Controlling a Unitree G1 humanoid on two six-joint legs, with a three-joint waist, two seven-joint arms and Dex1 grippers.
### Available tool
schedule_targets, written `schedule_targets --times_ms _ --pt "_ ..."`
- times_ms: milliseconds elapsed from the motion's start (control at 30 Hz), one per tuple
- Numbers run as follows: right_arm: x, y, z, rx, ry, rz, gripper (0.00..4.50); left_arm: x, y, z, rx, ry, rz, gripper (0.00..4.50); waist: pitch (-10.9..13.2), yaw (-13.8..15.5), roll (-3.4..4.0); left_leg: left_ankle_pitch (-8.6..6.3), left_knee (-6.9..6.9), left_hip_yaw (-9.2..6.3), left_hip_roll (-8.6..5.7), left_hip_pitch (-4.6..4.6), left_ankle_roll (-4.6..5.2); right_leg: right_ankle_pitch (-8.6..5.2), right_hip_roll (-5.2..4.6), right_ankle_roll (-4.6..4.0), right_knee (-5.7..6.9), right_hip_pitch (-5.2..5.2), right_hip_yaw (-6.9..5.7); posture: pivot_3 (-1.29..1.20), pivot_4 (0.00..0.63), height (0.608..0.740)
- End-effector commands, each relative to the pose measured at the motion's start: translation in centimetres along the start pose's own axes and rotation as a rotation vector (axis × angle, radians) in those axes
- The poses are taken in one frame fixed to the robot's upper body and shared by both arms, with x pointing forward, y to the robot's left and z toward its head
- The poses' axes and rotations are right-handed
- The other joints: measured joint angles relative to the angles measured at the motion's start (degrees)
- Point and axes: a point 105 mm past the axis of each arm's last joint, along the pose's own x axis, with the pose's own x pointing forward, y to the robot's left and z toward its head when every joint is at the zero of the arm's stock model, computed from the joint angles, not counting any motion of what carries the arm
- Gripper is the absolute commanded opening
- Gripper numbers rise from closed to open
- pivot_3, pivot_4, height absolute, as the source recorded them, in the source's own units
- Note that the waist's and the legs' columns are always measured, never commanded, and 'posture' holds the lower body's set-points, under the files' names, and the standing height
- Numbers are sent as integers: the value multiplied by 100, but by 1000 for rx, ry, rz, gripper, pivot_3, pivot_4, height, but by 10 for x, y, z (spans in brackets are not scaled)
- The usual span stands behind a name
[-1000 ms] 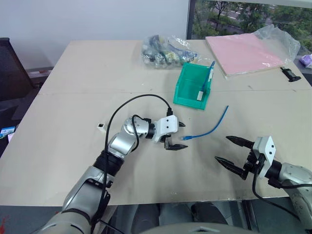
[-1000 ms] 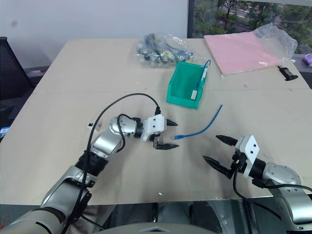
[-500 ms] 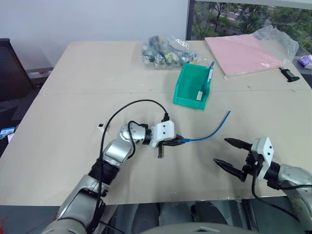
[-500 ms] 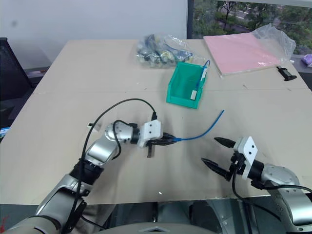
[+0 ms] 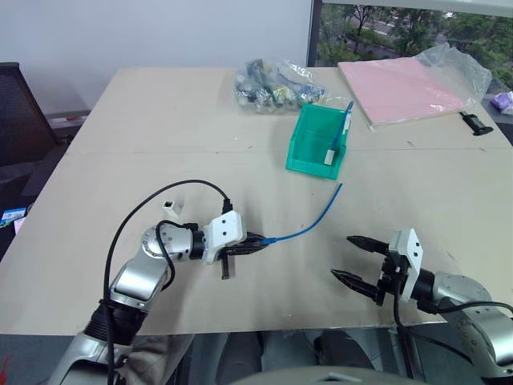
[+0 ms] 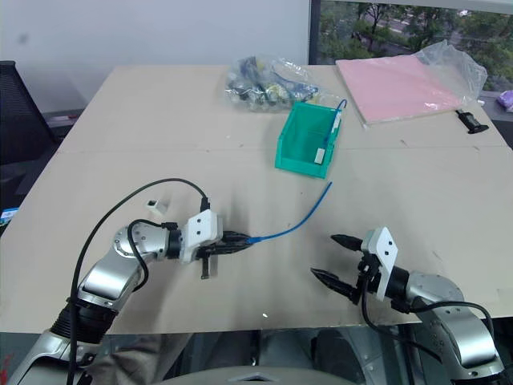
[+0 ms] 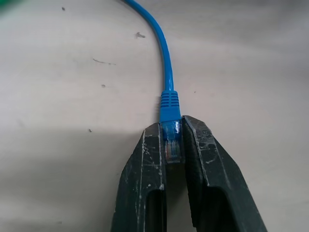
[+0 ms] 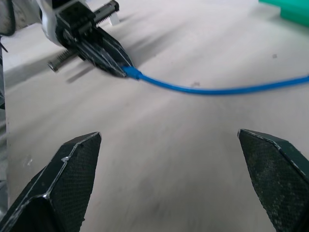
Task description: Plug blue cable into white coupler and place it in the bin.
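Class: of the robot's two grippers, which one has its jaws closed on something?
The left gripper: its jaws pinch the clear plug end of the blue cable. The right gripper hangs wide open, holding nothing.

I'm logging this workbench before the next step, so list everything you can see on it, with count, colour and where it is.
blue cable: one, bright blue, on the table's middle, one plug end clamped in the left pincer
white coupler: one, white, on the table beside the left arm
bin: one, translucent green, beyond the cable, holding another blue cable with a white piece
clear bag of parts: one, far middle of the table
pink sheet: one, in clear plastic, far right
small black item: one, far right edge
table: one, beige
left pincer: black fingers, shut on the cable's plug
right pincer: black fingers, open, holding nothing
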Motion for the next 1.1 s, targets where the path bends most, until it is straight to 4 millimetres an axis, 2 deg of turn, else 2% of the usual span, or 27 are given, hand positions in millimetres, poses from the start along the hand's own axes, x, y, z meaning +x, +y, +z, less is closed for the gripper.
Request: schedule_targets --times_ms 33,267,300,367,400,433,567,600,733,800,833,900,967,1100 --pt "1 -2 8 -31 -28 20 4500 7 8 1 93 -15 8 54 0 37 0 0 1 0 0 0 0 1 0 0 2 0 0 0 150 740" --pt "1 -5 9 -46 -30 17 4500 20 8 5 135 -64 -60 54 0 53 0 0 5 0 -1 -2 0 1 0 1 3 -2 0 0 150 740" --pt "1 -4 8 -46 -30 17 4500 21 8 6 135 -69 -64 1019 0 50 1 0 4 0 -1 -2 0 1 0 1 3 -3 0 0 150 740" --pt "2 -4 8 -46 -31 16 4500 21 9 7 131 -76 -65 1650 0 49 1 0 2 0 0 -2 0 1 0 2 3 -4 0 0 150 740" --pt "2 -3 7 -45 -30 15 4500 21 10 7 130 -76 -63 2213 0 48 1 0 1 0 0 -2 0 1 0 2 3 -5 0 0 150 740" --pt "2 -3 7 -45 -30 15 4500 20 10 6 130 -75 -61 2566 0 47 1 0 0 0 0 -2 0 1 0 2 2 -5 0 0 150 740" --pt "1 -2 5 -44 -30 15 4500 14 12 -1 118 -33 -41 4443 0 44 1 0 -1 1 1 -2 0 1 0 2 1 -5 0 0 150 740" --pt "1 -2 5 -44 -29 13 4500 12 13 -3 109 -21 -37 4485 0 42 1 0 -1 0 1 -1 0 1 0 2 2 -5 0 0 150 740" --pt "0 -3 4 -44 -30 0 4500 3 12 -13 67 31 -47 4485 -1 -10 1 0 -2 1 3 1 0 1 2 2 3 -5 2 0 150 740" --pt "0 -3 4 -45 -31 -2 4500 3 6 -16 21 47 -91 4485 -1 -56 2 0 -4 1 5 4 0 1 5 1 5 -4 2 0 150 740" --pt "0 -4 4 -46 -32 -5 4500 4 1 -18 -1 53 -120 4096 -2 -69 3 0 -5 0 5 4 0 1 6 1 5 -4 2 0 150 740" --pt "-1 -4 3 -47 -33 -10 4500 5 -7 -19 -26 64 -165 3773 -3 -110 5 0 -5 1 5 4 0 1 6 2 5 -3 3 0 150 740" --pt "-2 -4 4 -48 -33 -16 4500 4 -14 -20 -43 80 -205 2905 -3 -117 5 0 -4 2 5 4 0 1 6 2 3 -2 4 0 150 740" --pt "-5 -6 2 -47 -29 -30 4500 -2 -18 -22 -63 110 -227 862 -4 -114 6 0 -5 1 6 7 0 0 6 2 4 -2 4 0 150 740"
